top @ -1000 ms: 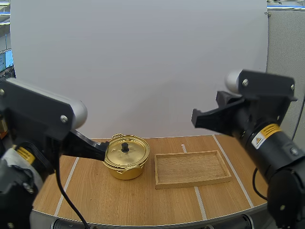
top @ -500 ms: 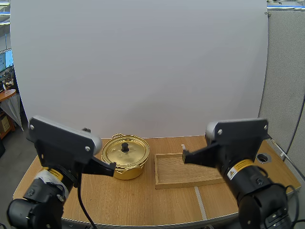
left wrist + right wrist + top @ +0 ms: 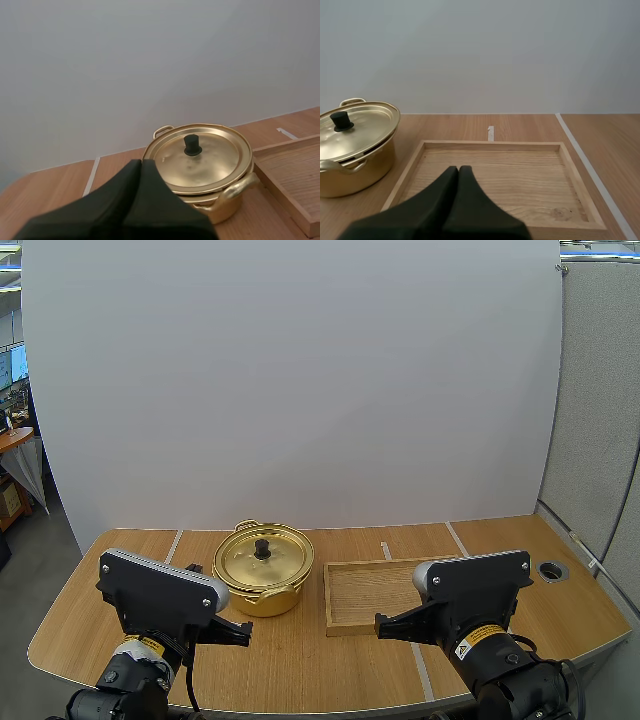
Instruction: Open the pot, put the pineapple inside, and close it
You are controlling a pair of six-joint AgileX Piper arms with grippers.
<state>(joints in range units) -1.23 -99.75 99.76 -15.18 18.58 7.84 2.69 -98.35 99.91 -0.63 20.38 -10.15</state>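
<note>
Lidded pot (image 3: 264, 570) beside tray (image 3: 370, 596) (yellow arm label (image 3: 466, 648) unreadable).

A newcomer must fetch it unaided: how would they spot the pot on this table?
On the wooden table, look left of the shallow tray. The pot stands there, lid on. Only it is round and shiny gold, with a black knob.

I'm seeing open air over the lid (image 3: 268, 562) and knob (image 3: 262, 548) of the pot (image 3: 262, 595). The wooden tray (image 3: 368, 590) is sitting just beside the pot, narrowing that side; open surface (image 3: 100, 592) is stretching the other way.
</note>
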